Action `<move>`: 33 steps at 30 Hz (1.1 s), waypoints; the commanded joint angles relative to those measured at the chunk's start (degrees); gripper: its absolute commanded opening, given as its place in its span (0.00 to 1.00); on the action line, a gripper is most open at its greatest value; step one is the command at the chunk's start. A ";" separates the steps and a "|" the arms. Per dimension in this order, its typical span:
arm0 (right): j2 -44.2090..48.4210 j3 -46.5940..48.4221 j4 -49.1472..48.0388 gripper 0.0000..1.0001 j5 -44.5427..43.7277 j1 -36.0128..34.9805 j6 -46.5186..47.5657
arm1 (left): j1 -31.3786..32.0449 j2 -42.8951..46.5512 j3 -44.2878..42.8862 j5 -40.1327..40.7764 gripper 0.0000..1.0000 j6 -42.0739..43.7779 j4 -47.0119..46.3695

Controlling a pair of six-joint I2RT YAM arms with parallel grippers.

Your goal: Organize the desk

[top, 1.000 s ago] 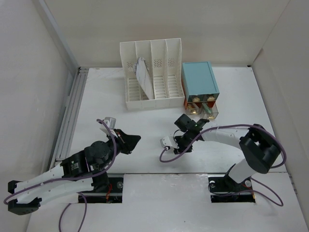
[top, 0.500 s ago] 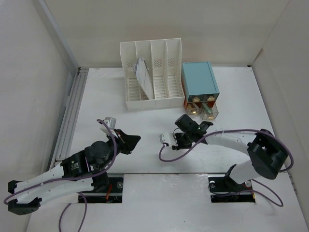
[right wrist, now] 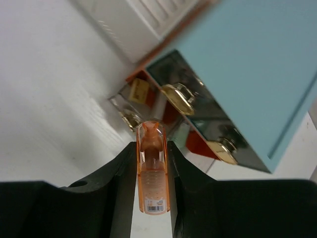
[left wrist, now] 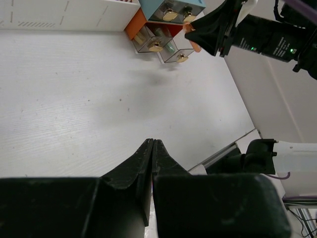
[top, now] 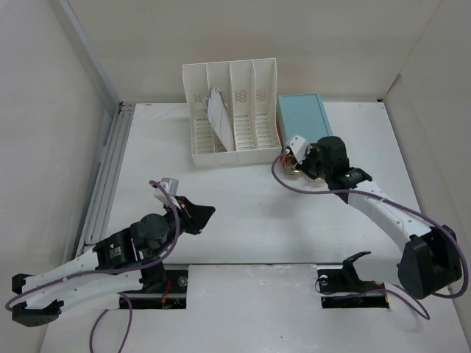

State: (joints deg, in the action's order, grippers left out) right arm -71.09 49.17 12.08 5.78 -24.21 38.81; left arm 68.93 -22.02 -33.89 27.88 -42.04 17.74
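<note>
One light-blue drawer box [top: 303, 118] stands on one desk [top: 221, 184]. Its front shows four gold knobs [left wrist: 171, 15]. Just beside the box is one white file rack [top: 235, 157] with four slots, holding one paper bundle [top: 219, 114]. In front of the box is one orange tube [right wrist: 151, 173]. There are two grippers, the left gripper [left wrist: 151, 145] and the right gripper [right wrist: 151, 146].

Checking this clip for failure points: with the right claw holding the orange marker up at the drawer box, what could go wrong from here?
1. The orange marker pokes past the right claw towards a brass knob on the drawer box; pushing on could bump it and twist the marker loose.
2. The open clear drawers look narrow and already hold things, so a release could miss and land on the desk.
</note>
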 commanded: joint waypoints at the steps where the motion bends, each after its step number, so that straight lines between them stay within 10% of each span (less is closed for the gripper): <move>1: 1.04 2.16 -4.87 0.18 0.54 3.89 -4.27 | 0.07 -1.18 -1.97 0.25 0.00 0.47 -2.97; 33: -11.70 6.02 -11.02 0.20 10.13 16.21 -0.67 | 0.07 -1.80 -1.97 -0.28 0.00 0.47 -3.50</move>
State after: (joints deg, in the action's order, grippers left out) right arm -81.67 52.10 4.95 15.09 -8.54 36.86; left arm 68.93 -23.88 -33.89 27.62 -42.00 16.10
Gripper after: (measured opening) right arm 0.327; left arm 0.003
